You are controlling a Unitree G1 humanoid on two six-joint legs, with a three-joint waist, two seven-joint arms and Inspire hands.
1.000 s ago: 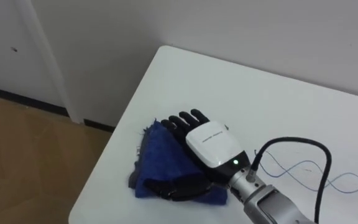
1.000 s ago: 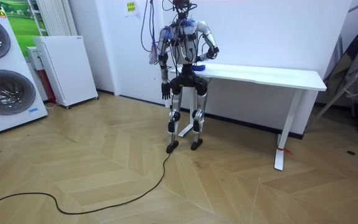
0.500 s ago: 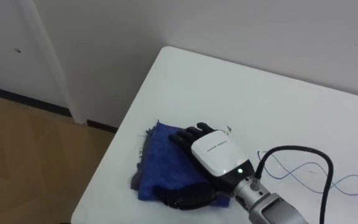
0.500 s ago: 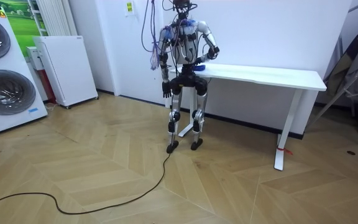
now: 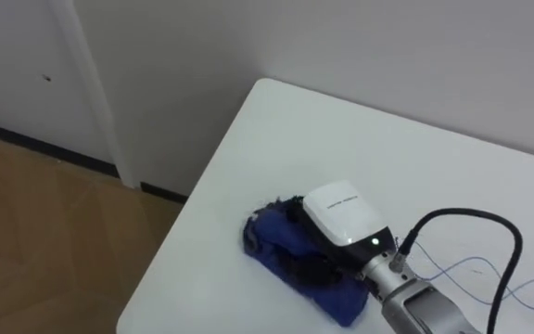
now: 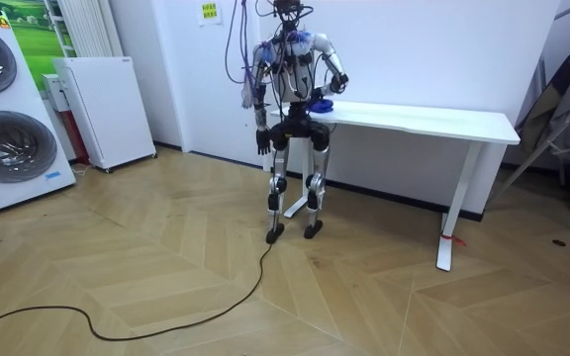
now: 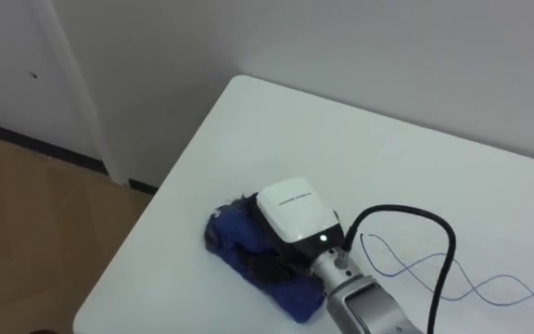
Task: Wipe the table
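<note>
Blue cloth (image 5: 269,239) was found bunched near the white table's (image 5: 341,139) left edge, gripped beneath the right hand's (image 5: 346,218) curled fingers, where, if pushed edgeward, it could be swept off.

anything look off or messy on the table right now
The blue cloth under the right hand is bunched into a lump near the table edge, not spread flat. A thin blue squiggle lies right of the hand; mark or thread, unclear.

Bright, even room light — soft shadows only.
</note>
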